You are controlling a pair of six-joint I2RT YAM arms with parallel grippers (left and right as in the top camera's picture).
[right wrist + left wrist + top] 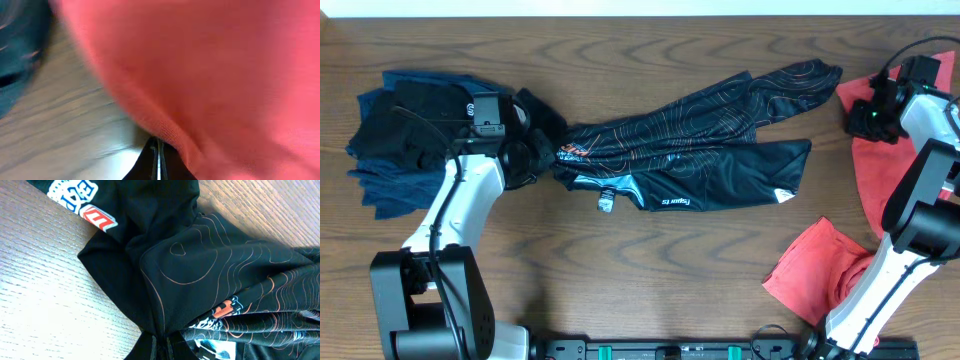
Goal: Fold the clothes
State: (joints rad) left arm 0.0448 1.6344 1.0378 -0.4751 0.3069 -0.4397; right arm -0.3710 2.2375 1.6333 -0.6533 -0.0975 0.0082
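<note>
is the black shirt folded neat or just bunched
Bunched, not folded: the black shirt lies rumpled across the table, edges uneven.

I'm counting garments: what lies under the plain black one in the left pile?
A navy garment shows beneath the black garment, sticking out along its left and lower edges. Anything else under it is covered, and the left arm hides the pile's right side.

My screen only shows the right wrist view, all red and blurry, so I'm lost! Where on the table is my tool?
Observer: The right tool is at the far right of the table, shut on the edge of a red cloth.
Operator: Where's the black shirt with the lines?
Observer: The black shirt lies crumpled across the middle.
Operator: And the other arm?
Observer: The left tool is shut on the shirt's left end.
</note>
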